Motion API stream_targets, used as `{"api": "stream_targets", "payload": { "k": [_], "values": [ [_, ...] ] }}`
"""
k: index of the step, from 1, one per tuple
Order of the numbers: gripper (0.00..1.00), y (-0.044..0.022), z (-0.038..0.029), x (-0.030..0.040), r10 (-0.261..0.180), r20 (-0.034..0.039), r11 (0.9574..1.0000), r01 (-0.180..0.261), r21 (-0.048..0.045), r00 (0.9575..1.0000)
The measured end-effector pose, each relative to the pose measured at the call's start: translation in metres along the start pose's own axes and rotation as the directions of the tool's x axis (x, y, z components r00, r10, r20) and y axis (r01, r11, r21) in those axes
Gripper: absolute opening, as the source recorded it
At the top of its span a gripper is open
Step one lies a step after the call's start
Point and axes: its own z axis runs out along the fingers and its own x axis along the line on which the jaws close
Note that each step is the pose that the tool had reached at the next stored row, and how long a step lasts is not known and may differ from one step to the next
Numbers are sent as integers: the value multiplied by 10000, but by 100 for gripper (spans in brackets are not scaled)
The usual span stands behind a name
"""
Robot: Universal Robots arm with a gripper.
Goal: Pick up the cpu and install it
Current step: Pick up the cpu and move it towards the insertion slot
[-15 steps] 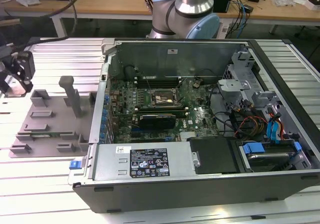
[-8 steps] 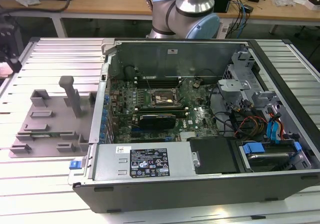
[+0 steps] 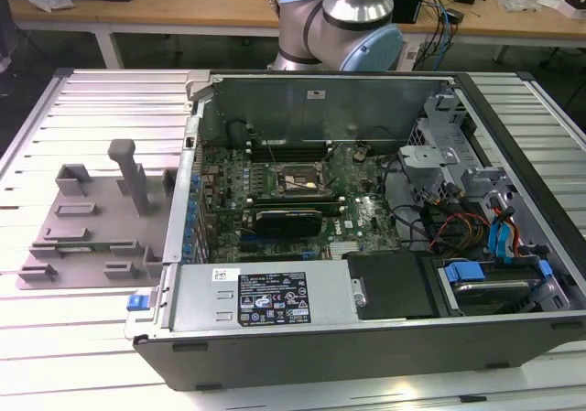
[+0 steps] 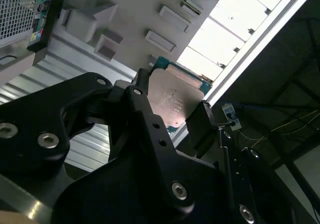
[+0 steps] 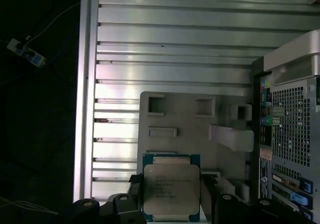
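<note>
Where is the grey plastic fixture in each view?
Exterior view: grey fixture on the slatted table, on the exterior view's left of the computer case.
Second wrist view: fixture beyond the cpu, beside the case.
First wrist view: fixture beyond the cpu, beside the case.
Shared landmark: the computer case.

Computer case, grey fixture, perhaps power strip

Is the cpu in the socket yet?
No, in the first wrist view the gripper holds the cpu, with the grey fixture behind it.
</note>
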Motion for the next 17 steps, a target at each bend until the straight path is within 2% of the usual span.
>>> {"api": "stream_targets", "payload": {
  "k": [3,8,17],
  "values": [
    [55,1,-4,-3,1,-4,10000,-1,2,10000],
    [55,-4,-1,-131,0,-3,10000,0,2,10000],
    [55,-23,5,-511,0,-3,10000,0,1,10000]
  ]
}}
